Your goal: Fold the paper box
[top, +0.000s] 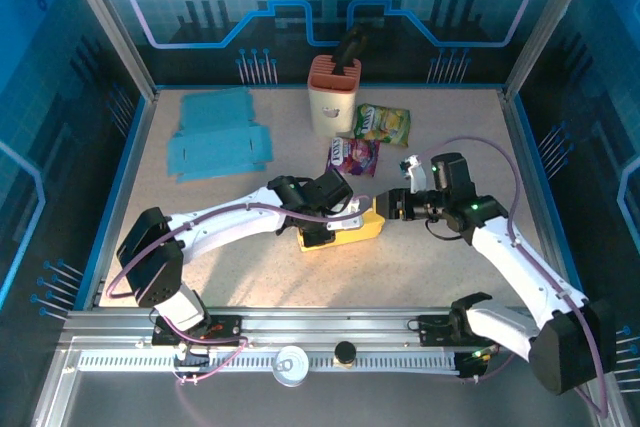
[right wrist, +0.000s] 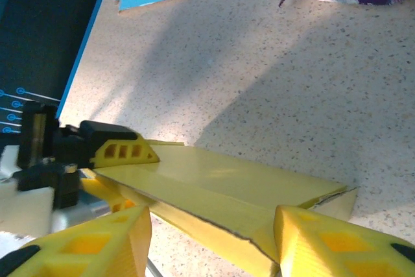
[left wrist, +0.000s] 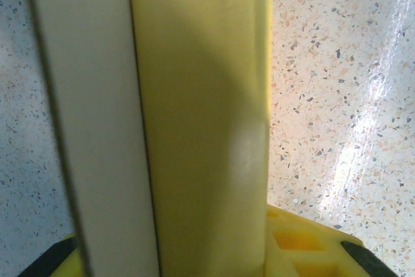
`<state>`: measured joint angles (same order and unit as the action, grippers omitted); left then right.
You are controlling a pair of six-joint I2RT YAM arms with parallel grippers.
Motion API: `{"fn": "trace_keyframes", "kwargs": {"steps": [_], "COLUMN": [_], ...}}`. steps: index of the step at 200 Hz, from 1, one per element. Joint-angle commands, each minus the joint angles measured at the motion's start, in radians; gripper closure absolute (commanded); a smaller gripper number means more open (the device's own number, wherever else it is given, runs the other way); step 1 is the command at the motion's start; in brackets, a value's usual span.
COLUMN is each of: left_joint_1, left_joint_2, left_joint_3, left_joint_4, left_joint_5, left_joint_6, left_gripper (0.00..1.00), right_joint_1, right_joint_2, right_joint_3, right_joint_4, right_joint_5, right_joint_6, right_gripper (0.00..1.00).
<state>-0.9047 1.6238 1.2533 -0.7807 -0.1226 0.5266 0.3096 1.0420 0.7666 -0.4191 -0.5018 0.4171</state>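
Note:
A yellow paper box [top: 345, 230] is held up, opened into a box shape, near the table's middle. My left gripper [top: 318, 219] comes in from the left and is shut on it. In the left wrist view the box [left wrist: 201, 128] runs up between the jaws, its grey inner side on the left, and both yellow fingers show at the bottom. My right gripper [top: 385, 205] is at the box's right end. In the right wrist view the box [right wrist: 227, 192] reaches in between the yellow fingers [right wrist: 97, 244]. These stand open astride its torn end, the right one close against its edge.
A stack of flat blue paper boxes [top: 215, 142] lies at the back left. An orange-and-white holder [top: 333, 95] stands at the back middle. A green packet [top: 383, 124] and a purple packet [top: 356, 155] lie just behind the grippers. Frame posts and panels wall the table.

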Motion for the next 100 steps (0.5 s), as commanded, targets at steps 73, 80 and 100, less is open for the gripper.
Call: {"fn": "trace_keyframes", "kwargs": {"steps": [73, 80, 100], "left_joint_1": [0.001, 0.000, 0.002], "left_joint_2": [-0.010, -0.009, -0.007], "left_joint_3": [-0.002, -0.001, 0.000], "left_joint_4": [-0.009, -0.010, -0.009], "left_joint_5": [0.028, 0.028, 0.031], "left_joint_6": [0.010, 0.010, 0.010], "left_gripper": [0.71, 0.71, 0.71], "right_joint_1": [0.034, 0.037, 0.047], "right_joint_2": [-0.040, -0.041, -0.039], "right_joint_3": [0.001, 0.000, -0.003], "right_joint_4": [-0.105, -0.109, -0.117], "right_joint_5": [0.085, 0.095, 0.121], "right_joint_6": [-0.023, -0.024, -0.024], "right_gripper": [0.63, 0.64, 0.66]}}
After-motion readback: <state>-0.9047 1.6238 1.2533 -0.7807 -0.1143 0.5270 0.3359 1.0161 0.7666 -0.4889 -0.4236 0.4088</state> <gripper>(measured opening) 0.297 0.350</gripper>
